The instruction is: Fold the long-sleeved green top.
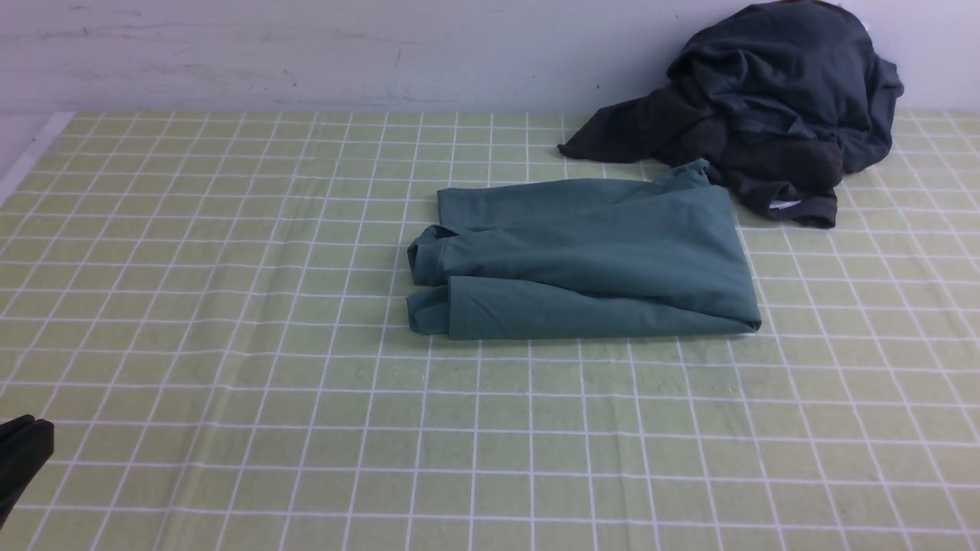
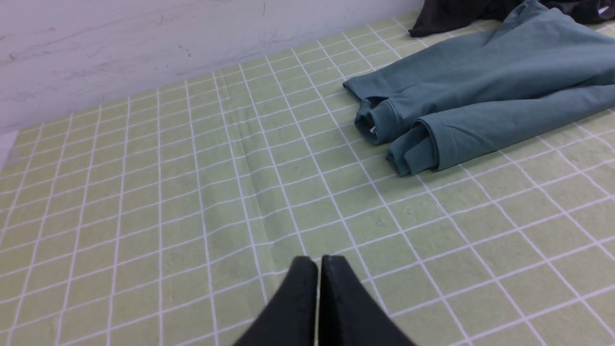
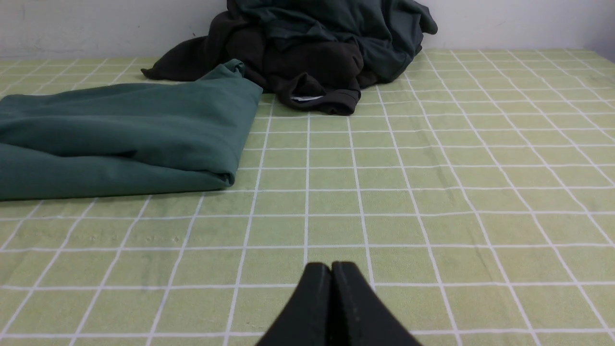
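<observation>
The green long-sleeved top (image 1: 586, 260) lies folded into a compact rectangle on the checked tablecloth (image 1: 230, 321), and I take it as my landmark for everything else. Its layers are stacked flat, with the sleeve cuffs (image 2: 399, 139) bunched at the end that faces my left arm and a smooth folded edge (image 3: 230, 144) at the end that faces my right arm.

My left gripper (image 2: 318, 262) hangs over bare cloth well apart from the top, on the cuff side and nearer to me than the garment. Its two black fingers (image 2: 300, 293) are pressed together with only a thin seam between them, and nothing is pinched there. In the front view just a dark corner of that arm shows at the lower left edge, far from the top.

My right gripper (image 3: 331, 269) sits on the other side, off the smooth folded end and nearer to me than the top, again well apart from it. Its fingers (image 3: 353, 302) are also pressed tight together and hold nothing. The front view does not show this arm at all.

Beyond the top, toward the white wall (image 1: 306, 53), a pile of dark clothes (image 1: 773, 107) is heaped up; its lower edge touches or slightly overlaps the top's far corner on my right side. A small pale label (image 3: 307, 98) peeks out of the pile's nearest hem
</observation>
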{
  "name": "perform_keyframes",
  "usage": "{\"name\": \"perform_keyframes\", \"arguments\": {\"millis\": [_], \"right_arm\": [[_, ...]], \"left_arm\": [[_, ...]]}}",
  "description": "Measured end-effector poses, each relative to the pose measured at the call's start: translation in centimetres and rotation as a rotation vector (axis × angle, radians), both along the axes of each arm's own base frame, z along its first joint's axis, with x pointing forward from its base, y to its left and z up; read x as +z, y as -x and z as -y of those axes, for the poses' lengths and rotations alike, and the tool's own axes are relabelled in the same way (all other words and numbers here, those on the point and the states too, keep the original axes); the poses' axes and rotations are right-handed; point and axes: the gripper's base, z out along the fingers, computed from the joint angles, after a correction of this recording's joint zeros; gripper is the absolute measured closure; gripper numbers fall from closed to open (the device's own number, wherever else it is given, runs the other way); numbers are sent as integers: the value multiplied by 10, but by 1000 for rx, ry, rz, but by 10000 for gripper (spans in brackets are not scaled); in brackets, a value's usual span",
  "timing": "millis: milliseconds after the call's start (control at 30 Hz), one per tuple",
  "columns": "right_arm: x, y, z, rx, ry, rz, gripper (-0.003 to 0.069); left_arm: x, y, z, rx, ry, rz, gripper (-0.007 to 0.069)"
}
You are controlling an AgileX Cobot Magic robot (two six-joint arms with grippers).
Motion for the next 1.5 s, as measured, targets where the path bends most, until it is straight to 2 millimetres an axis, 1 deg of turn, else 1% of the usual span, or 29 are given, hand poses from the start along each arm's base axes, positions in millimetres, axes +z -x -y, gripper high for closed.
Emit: {"name": "perform_keyframes", "arguments": {"millis": [333,467,533,567,667,700,767,867,900,1000,1133,1200,1500], "right_arm": [[0,0,0,0,0,0,673],[0,0,0,0,0,0,673],[0,0,0,0,0,0,673],[0,0,0,0,0,0,673],[0,0,0,0,0,0,673],[0,0,0,0,0,0,673],[0,0,0,0,1,-1,673],[0,0,0,0,1,-1,673],[0,0,0,0,1,-2,673],[0,0,0,0,1,-3,673],[0,0,0,0,1,-3,673],[0,0,0,0,1,-3,673],[0,0,0,0,1,-4,673]], "left_arm": [[0,0,0,0,0,-1,627],[-6,5,-1,0,4,15,627],[-21,12,-3,0,7,28,627],[-24,14,-3,0,9,36,627],[-61,22,-5,1,11,47,627],[-62,22,-5,1,13,51,627],[-85,18,-5,11,12,26,627],[-102,14,-6,62,39,34,627],[-105,12,-7,88,60,47,627],[-104,11,-10,160,105,79,627],[-107,11,-13,211,110,46,627],[-110,12,-13,219,110,2,627],[-110,13,-13,222,115,-14,627]]}}
